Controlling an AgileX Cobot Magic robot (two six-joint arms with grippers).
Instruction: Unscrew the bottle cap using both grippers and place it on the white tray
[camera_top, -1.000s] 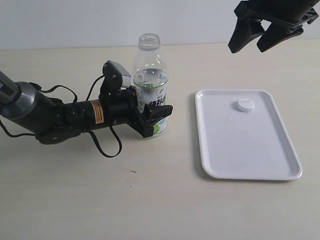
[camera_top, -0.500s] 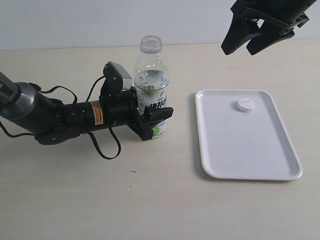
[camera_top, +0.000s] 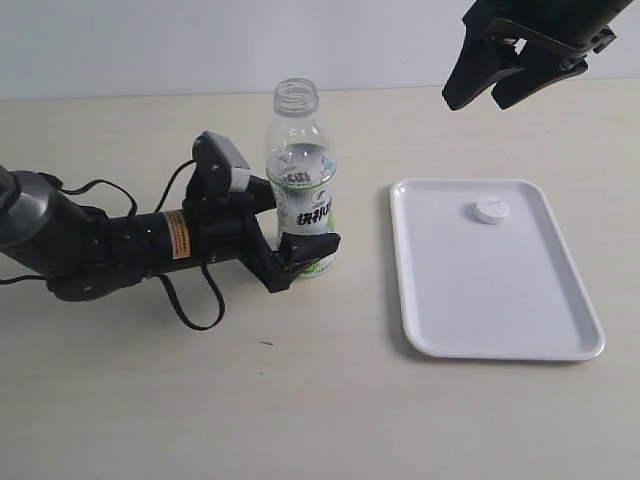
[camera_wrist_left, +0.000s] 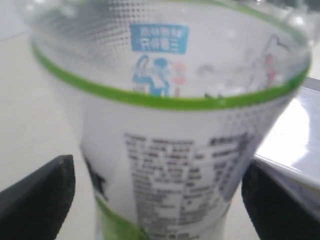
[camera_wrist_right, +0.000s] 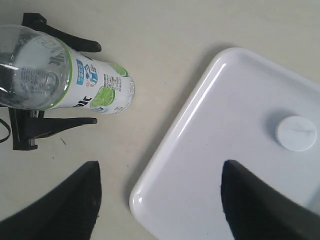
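Note:
The clear bottle (camera_top: 300, 185) stands upright and capless on the table, its lime label filling the left wrist view (camera_wrist_left: 175, 125). My left gripper (camera_top: 305, 242) lies low around its lower body, jaws open, with a gap showing beside one finger (camera_wrist_left: 40, 195). The white bottle cap (camera_top: 491, 210) lies on the white tray (camera_top: 470, 310), toward its far side. My right gripper (camera_top: 480, 98) hangs open and empty high above the tray's far edge. From its wrist view I see the bottle (camera_wrist_right: 55, 75), the tray (camera_wrist_right: 225, 165) and the cap (camera_wrist_right: 296, 133) below.
Black cables (camera_top: 190, 300) loop on the table beside the left arm. Bare beige tabletop (camera_top: 300, 400) stretches in front of the bottle and tray. A pale wall (camera_top: 150, 50) closes off the far side.
The left gripper's jaws have widened off the bottle and the arm has slid back leftward. The right gripper shifted slightly left a second ago and has since held still.

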